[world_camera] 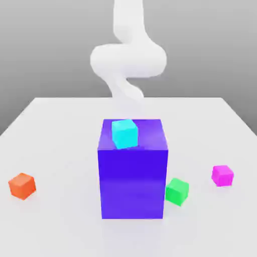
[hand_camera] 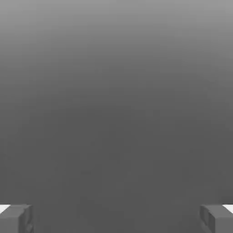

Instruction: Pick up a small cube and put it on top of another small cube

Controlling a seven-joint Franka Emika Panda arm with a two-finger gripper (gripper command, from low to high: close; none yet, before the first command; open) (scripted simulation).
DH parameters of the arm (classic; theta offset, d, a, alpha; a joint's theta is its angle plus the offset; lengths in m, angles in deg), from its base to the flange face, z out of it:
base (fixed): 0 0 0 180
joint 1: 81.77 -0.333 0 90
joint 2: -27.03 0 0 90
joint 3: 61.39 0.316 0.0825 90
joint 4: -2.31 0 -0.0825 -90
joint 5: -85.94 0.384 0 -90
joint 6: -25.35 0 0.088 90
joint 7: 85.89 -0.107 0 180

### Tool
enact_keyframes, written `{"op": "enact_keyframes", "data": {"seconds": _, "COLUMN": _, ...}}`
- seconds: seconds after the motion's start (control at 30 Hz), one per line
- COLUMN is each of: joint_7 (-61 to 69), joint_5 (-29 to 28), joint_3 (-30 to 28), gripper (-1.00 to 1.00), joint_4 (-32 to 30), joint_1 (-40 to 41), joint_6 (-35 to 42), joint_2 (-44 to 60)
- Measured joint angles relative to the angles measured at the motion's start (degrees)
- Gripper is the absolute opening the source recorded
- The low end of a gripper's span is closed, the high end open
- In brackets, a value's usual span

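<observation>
Grey backdrop behind a plain white worktop (world_camera: 60, 125) with wide bare margins. Centred stands a glossy blue-violet block (world_camera: 133, 180), a cyan cube (world_camera: 124, 133) on top. Matte orange cube (world_camera: 22, 185), green cube (world_camera: 177, 191) and small cube (world_camera: 222, 175), magenta, sit apart. Gripper (hand_camera: 116, 218) fingers spread wide, holding nothing.

Matte small cube (world_camera: 222, 175), faintly glossy blue-violet block (world_camera: 133, 173), smooth white table (world_camera: 60, 145).

Two grey fingers (hand_camera: 16, 218) spread wide apart, nothing between, plain grey backdrop.
</observation>
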Motion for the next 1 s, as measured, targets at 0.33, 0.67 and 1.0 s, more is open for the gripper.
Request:
{"op": "enact_keyframes", "data": {"seconds": 0.33, "joint_7": 18.79, "joint_5": 3.29, "joint_3": 3.55, "gripper": 0.0, "joint_4": -10.66, "joint_1": -16.44, "joint_6": -11.64, "joint_2": 17.86}}
{"op": "enact_keyframes", "data": {"seconds": 0.67, "joint_7": 34.8, "joint_5": 3.09, "joint_3": 11.14, "gripper": 0.0, "joint_4": -21.18, "joint_1": -28.93, "joint_6": -23.2, "joint_2": 35.4}}
{"op": "enact_keyframes", "data": {"seconds": 1.0, "joint_7": 32.79, "joint_5": -10.77, "joint_3": 5.68, "gripper": 0.0, "joint_4": -24.26, "joint_1": -40.91, "joint_6": -37.29, "joint_2": 54.82}}
